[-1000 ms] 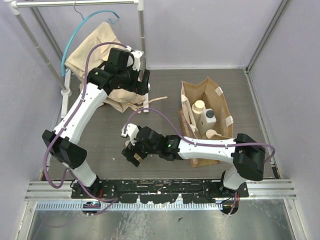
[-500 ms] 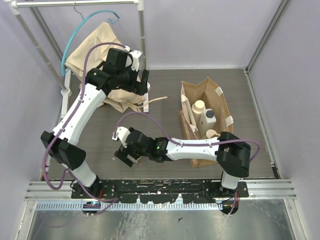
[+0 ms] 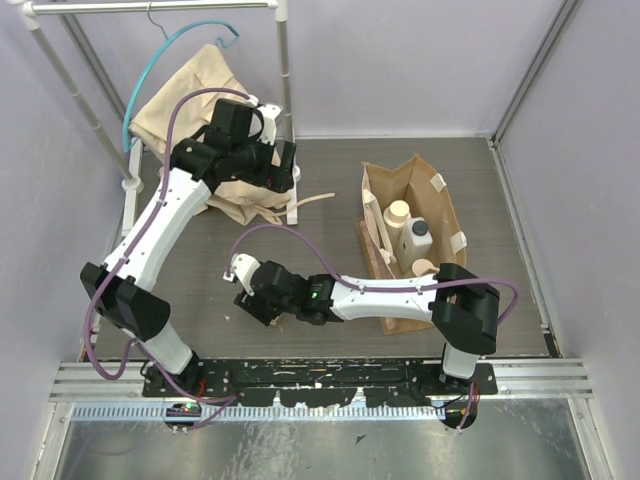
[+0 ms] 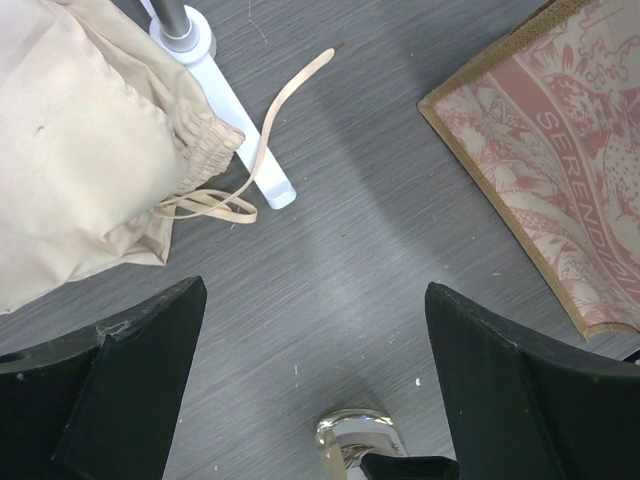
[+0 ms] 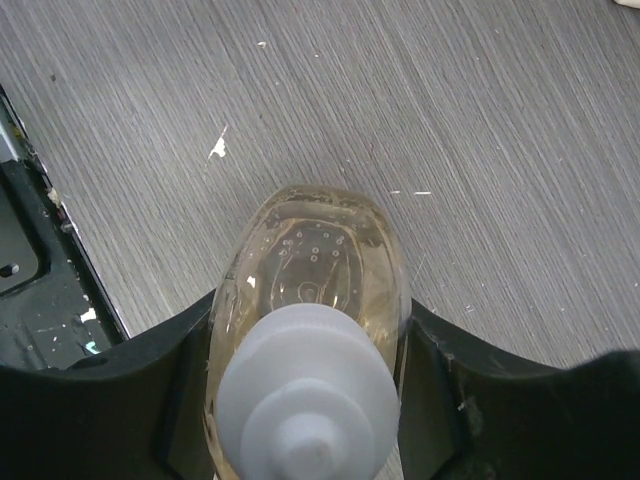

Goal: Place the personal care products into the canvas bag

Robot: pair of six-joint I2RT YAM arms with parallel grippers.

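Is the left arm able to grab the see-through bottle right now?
Probably not. The right tool grips the see-through bottle on both sides, and the left tool hangs open farther back, by the beige cloth.

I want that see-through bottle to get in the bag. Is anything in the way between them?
Nothing visible lies on the table between the yellowish bottle, held in the right gripper, and the canvas bag. Only the right arm itself stretches across there. The bag's top is open.

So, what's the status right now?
Left gripper open above table. Right gripper shut on translucent yellowish bottle. Canvas bag upright, three bottles inside. Nothing between bottle and bag.
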